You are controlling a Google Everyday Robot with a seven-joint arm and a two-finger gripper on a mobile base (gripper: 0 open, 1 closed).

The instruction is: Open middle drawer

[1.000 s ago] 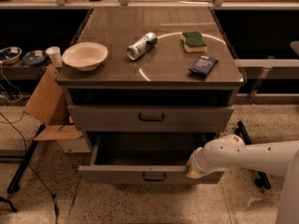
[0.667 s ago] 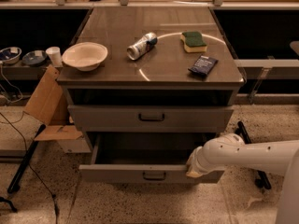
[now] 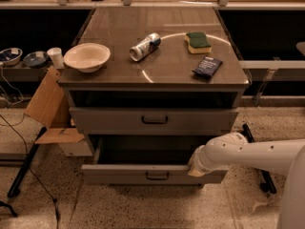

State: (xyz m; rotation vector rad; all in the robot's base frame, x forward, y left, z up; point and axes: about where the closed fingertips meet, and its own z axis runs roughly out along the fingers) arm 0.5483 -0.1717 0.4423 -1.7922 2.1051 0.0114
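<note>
The middle drawer (image 3: 119, 174) stands pulled out beneath a closed drawer (image 3: 105, 120), the gripper (image 3: 194, 170) at its front's top edge, its hold impossible to tell, the can (image 3: 145, 46) label unreadable.

1 bowl (image 3: 86, 56), 1 can (image 3: 145, 46), 1 sponge (image 3: 198, 41); 1 tool (image 3: 194, 170) at middle drawer (image 3: 119, 174)

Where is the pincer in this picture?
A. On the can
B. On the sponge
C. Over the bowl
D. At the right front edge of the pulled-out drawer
D: the pincer is at the right end of the front panel of the middle drawer, which stands pulled out, well below the can, bowl and sponge on the top.
</note>
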